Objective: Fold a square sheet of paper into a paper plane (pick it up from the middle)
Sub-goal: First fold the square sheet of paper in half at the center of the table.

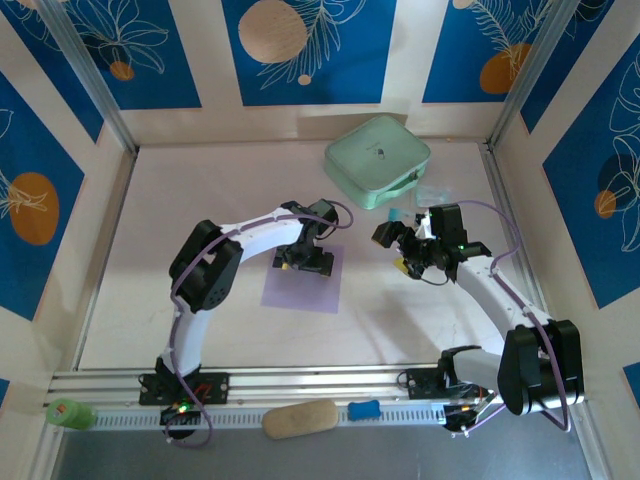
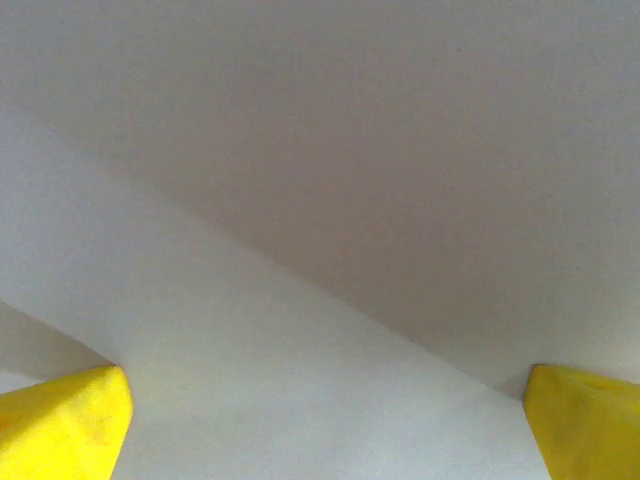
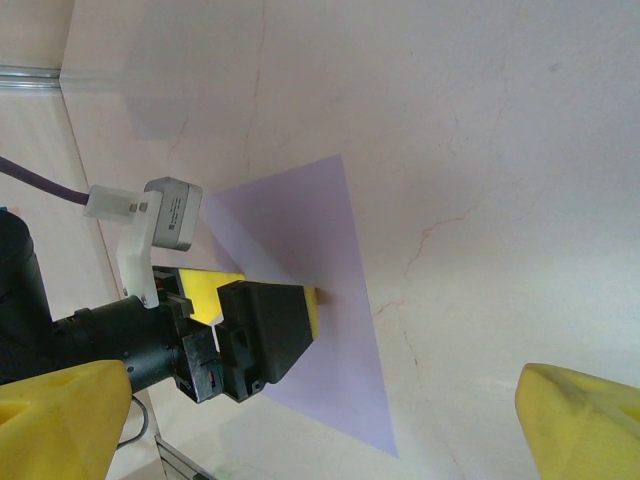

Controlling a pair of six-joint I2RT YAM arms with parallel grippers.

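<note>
Flat on the pale marbled table [image 1: 180, 200], a little left of centre: the square sheet of paper [image 1: 312, 290], lavender, with no fold visible from above. Directly over its far half, the left gripper [image 1: 303, 258], pitched downward, yellow-padded fingers [image 2: 60, 425] spread wide apart with nothing clamped between them. Seen from the right wrist, one tip down at the sheet's surface near the middle of an edge; actual contact hard to confirm. Across the left wrist view, lavender paper with a diagonal line between a darker and a lighter zone; shadow or a lifted flap, impossible to tell. To the right of the sheet and well apart from it, the right gripper [image 1: 395, 250], raised above bare table, jaws likewise open and empty. Toward the far right corner, a mint-green case [image 1: 378, 160], with a small blue packet [image 1: 395, 214] just beside its near edge. Along the near rail: a green roll [image 1: 68, 413], a tan oblong block [image 1: 300, 418] and a small blue piece [image 1: 364, 409].
</note>
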